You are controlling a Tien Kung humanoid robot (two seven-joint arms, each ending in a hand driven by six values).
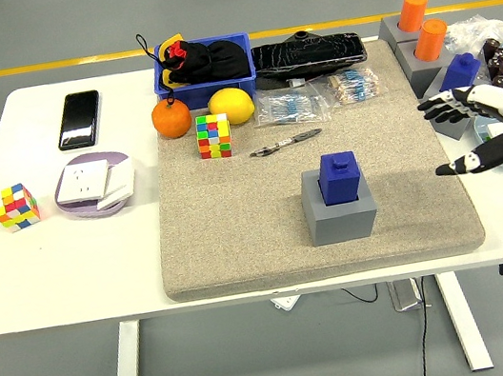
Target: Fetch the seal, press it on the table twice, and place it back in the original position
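Seal (339,177): blue, seated upright in its grey holder (340,215) mid-mat, untouched. My right robot hand (471,130): at the mat's right edge, fingers spread, holding nothing, well apart from the seal. By my reckoning fetching, both presses and the return all remain.

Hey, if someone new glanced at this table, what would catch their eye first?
Probably the blue seal sitting in its grey holder mid-mat, with the robot's right hand open at the mat's right edge. Next, the bright orange, lemon and colourful cube near the mat's far left corner.
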